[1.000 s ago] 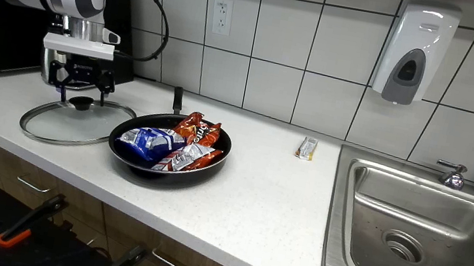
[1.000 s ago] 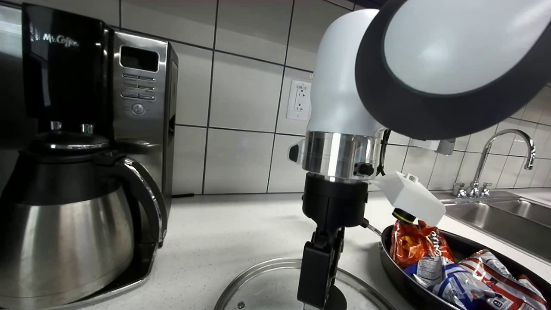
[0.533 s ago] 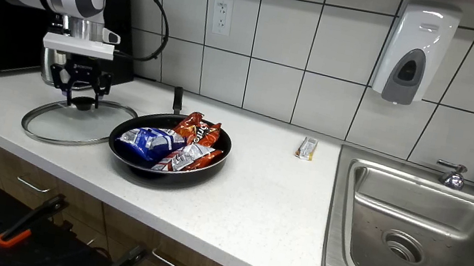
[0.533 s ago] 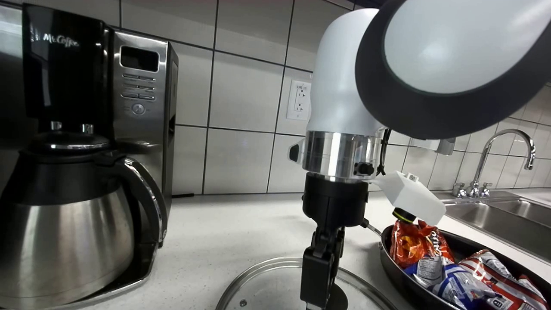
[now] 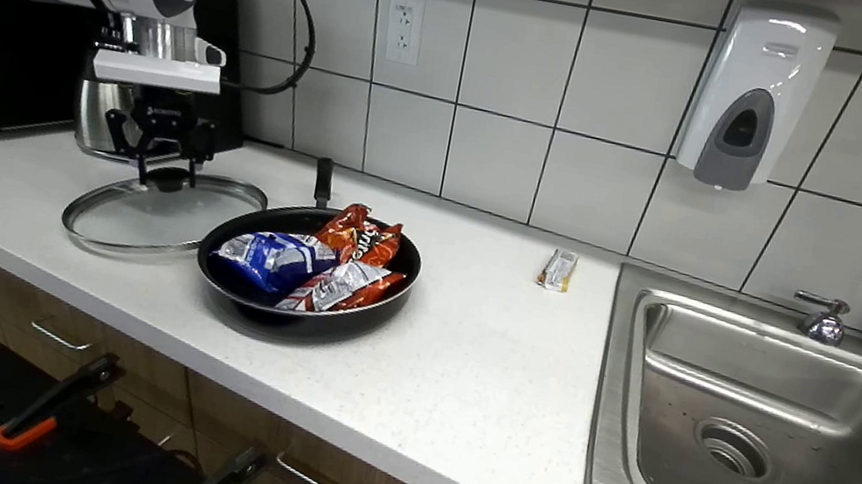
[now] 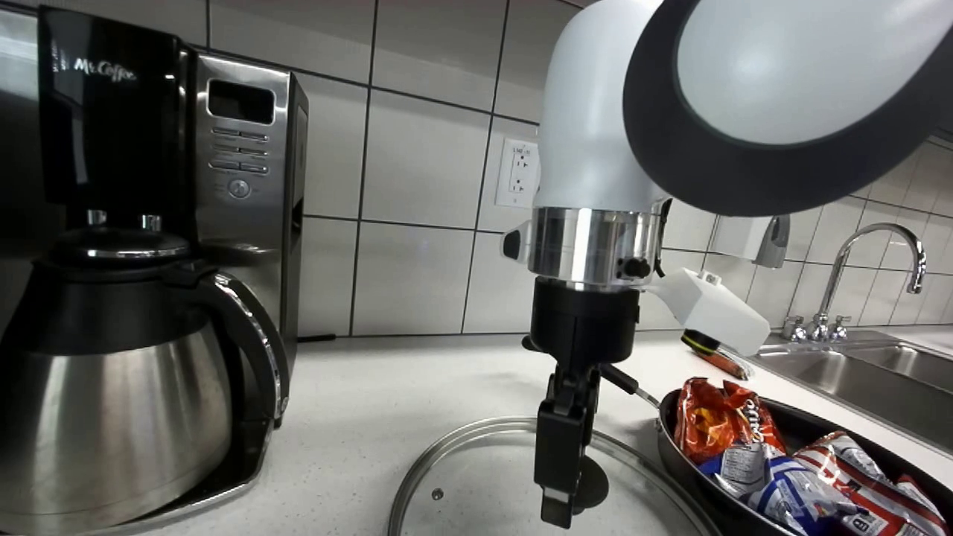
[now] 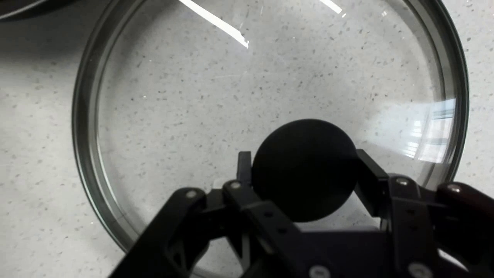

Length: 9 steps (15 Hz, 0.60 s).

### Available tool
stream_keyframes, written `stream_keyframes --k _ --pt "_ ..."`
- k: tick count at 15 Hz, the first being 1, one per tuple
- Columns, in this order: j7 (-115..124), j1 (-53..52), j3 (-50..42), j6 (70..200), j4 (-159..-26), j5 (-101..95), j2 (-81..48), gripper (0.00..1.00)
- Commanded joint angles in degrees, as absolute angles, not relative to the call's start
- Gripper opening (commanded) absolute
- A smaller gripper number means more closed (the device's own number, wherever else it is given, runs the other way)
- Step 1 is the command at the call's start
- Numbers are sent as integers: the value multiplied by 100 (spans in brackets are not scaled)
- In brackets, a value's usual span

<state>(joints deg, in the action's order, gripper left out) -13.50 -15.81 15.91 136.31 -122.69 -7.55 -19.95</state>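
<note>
The lid rises nearer the pan, our half-closed gripper clamping its knob, whose round sides could slip free.

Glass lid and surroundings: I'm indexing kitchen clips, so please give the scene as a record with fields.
Grip: gripper shut on the black knob of the glass lid, fingers on opposite sides
Lid place: beside the black pan, not over it; resting on the counter or raised, unclear
Pan contents: blue and red snack bags
Loose item: small wrapper on the counter, between pan and sink
Fixtures: soap dispenser and outlet on the tiled wall
</note>
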Motion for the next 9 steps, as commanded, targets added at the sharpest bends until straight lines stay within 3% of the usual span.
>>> stream_keyframes --k 1,9 --pt "-1282 -1624 1528 13267 -12079 -972 -1726 39" --pt "-1660 -1482 1598 13516 -11809 -794 -1790 39"
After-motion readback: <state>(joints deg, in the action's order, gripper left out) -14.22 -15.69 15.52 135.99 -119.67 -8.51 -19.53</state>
